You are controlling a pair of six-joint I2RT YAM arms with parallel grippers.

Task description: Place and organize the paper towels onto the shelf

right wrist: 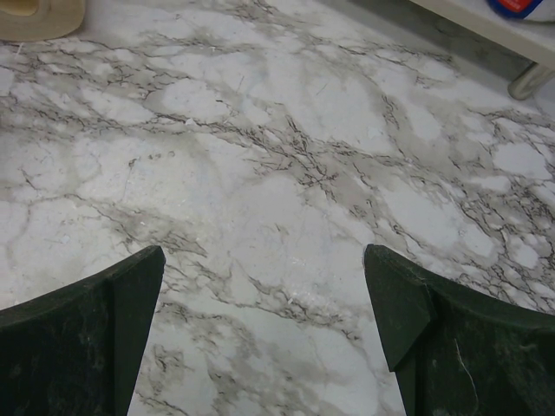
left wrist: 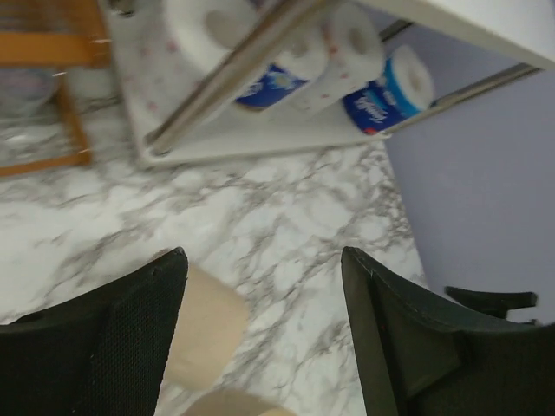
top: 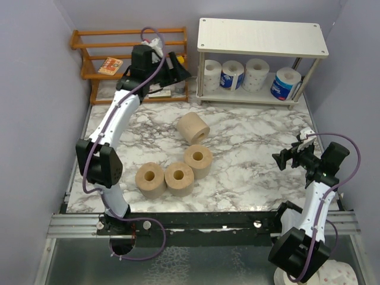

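Three tan rolls point(top: 179, 178) stand; fourth roll point(top: 193, 127) lies sideways.

Tan roll point(right wrist: 35, 16) half off-frame.

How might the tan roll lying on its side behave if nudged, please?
Lying on its curved side, the tan roll would probably roll across the table. Being wound paper with a hollow core, it is likely light and may dent if squeezed.

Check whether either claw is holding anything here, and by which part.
Nothing is held: the left claw and the right claw are both open and empty.
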